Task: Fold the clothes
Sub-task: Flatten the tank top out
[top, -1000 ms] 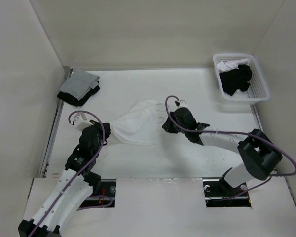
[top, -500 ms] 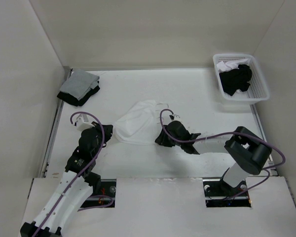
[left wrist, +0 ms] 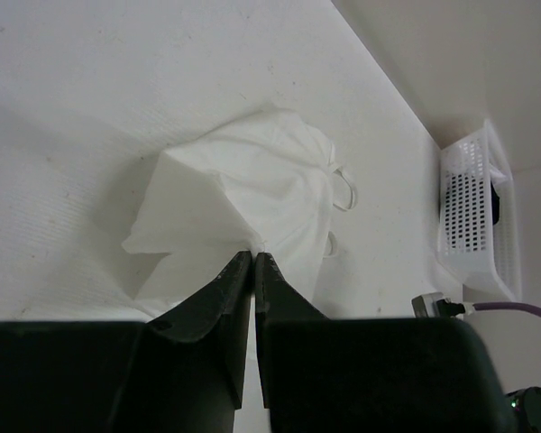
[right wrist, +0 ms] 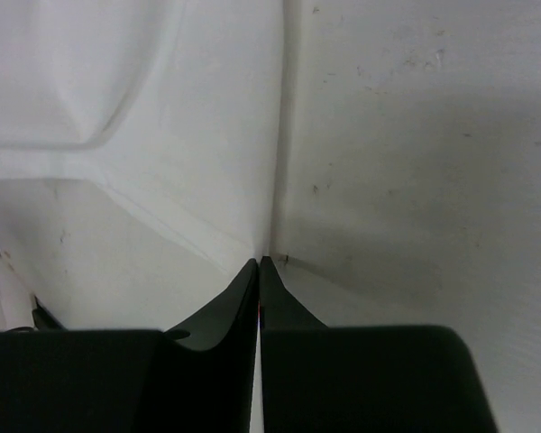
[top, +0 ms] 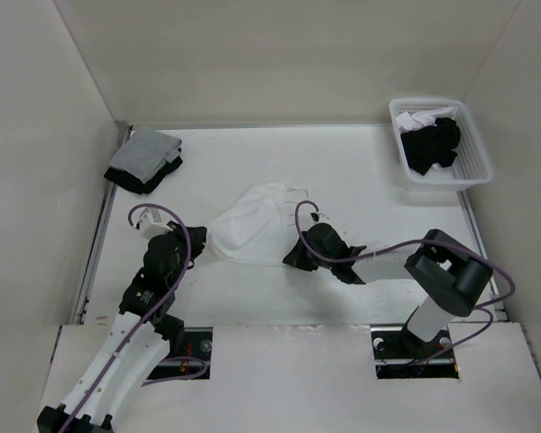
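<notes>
The clothes (top: 252, 221), a plain white garment, lie rumpled on the middle of the table, with thin cords (top: 298, 193) trailing off the far right side. My left gripper (top: 198, 244) is at the garment's left corner. In the left wrist view this gripper (left wrist: 253, 255) is shut with the white cloth (left wrist: 243, 189) pinched at its tips. My right gripper (top: 293, 259) is low at the near right edge of the garment. In the right wrist view it (right wrist: 260, 262) is shut where the cloth's edge (right wrist: 162, 108) meets its tips.
A grey-and-black cloth stack (top: 144, 161) lies at the far left corner. A white basket (top: 446, 179) at the far right holds a black garment (top: 431, 144) and shows in the left wrist view too (left wrist: 473, 216). White walls close in the table on three sides.
My right gripper moved from the garment's right side down to its near right edge and shut there. The left gripper moved slightly to the right, still shut on the cloth corner.
</notes>
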{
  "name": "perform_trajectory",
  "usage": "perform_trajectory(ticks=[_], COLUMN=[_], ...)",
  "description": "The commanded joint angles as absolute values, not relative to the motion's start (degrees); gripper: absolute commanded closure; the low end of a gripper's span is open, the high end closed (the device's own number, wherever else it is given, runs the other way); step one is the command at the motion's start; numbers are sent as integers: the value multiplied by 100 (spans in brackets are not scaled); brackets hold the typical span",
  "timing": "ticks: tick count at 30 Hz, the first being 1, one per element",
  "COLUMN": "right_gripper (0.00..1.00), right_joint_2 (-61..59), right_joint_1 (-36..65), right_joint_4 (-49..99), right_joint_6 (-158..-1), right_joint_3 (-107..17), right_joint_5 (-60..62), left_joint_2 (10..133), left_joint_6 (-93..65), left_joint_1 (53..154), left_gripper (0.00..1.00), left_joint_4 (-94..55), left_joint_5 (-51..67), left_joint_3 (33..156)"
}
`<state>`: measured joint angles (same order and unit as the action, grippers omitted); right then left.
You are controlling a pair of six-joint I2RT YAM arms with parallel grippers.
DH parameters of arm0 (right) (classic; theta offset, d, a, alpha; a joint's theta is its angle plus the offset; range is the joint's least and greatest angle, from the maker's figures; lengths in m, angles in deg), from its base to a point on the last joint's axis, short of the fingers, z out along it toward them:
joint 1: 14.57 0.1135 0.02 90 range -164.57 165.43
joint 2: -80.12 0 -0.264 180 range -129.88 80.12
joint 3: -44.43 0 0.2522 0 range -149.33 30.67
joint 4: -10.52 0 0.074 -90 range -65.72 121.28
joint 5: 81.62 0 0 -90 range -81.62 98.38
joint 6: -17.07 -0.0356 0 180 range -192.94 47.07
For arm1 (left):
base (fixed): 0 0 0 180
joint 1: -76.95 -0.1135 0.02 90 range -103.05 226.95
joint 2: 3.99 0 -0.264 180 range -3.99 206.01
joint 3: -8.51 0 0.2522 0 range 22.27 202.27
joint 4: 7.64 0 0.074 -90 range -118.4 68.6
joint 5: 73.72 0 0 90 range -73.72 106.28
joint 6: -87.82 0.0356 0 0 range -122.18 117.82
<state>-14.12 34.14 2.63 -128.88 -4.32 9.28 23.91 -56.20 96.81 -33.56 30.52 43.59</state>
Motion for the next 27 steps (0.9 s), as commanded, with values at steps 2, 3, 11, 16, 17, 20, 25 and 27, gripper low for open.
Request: perform_trajectory(ticks=[2,3,11,16,17,20,25,27], right_gripper=[97,97,96,95,95,95,95,95], right_joint_2=[-254,81,3448,3881,3863,3644,2986,2766], right_joint_1=[3399,3399,3952,4172,4172,4172,3551,3076], right_joint_4=[98,256,3356,3984,4019,4089,4081,3967], right_joint_6=[-12726,-12629,-11084,-10292,-10143,-9834,-9728,-9920], right_joint_3=[-265,-273,-1983,-3497,-3821,-4499,-4940,-4766], right_joint_5=[1276,1329,2883,3351,3351,3281,2729,2290], left_joint_2=[2395,2395,2123,2219,2255,2430,2711,2861], left_joint_6=[-5440,-5404,-5290,-5193,-5167,-5149,-5149,-5149], left_joint_1=[9607,9607,9607,9607,9598,9598,9589,9581], left_gripper=[96,96,96,96,96,96,96,96], left_joint_4=[-2958,-2940,-2879,-2501,-2431,-2228,-2035,-1965], left_joint_5=[2973,2973,3069,3139,3166,3175,3210,3254], left_joint_3=[4695,4819,6743,7701,7842,8176,8178,7950])
